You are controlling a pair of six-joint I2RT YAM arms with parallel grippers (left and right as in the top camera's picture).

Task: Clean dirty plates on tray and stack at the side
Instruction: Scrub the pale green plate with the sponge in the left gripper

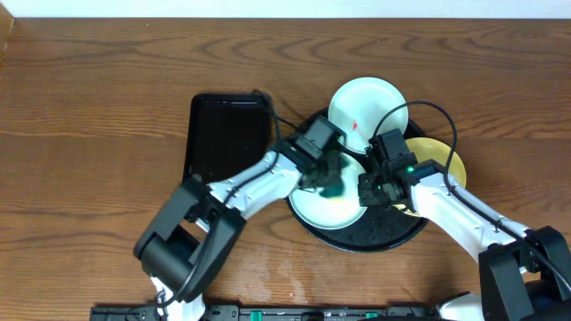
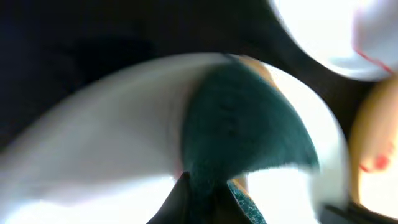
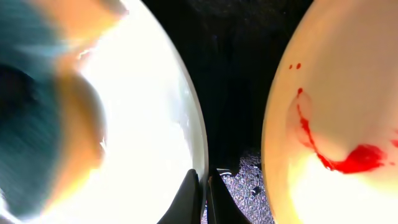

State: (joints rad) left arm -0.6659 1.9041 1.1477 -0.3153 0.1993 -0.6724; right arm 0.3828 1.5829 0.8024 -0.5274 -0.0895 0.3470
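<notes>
The round black tray [image 1: 375,234] holds three plates. A mint plate [image 1: 323,210] lies at the front left of it. My left gripper [image 1: 332,183] is shut on a dark teal sponge [image 2: 249,127] that presses on this plate [image 2: 112,155]. My right gripper [image 1: 368,192] is shut on the same plate's right rim [image 3: 198,149]. A second mint plate [image 1: 366,105] with a red smear sits at the back. The yellow plate [image 1: 446,160] lies to the right, and its red smear shows in the right wrist view [image 3: 336,124].
A smaller rectangular black tray [image 1: 227,134] lies on the wooden table [image 1: 89,125] left of the round tray. The right arm's cable runs over the back plate.
</notes>
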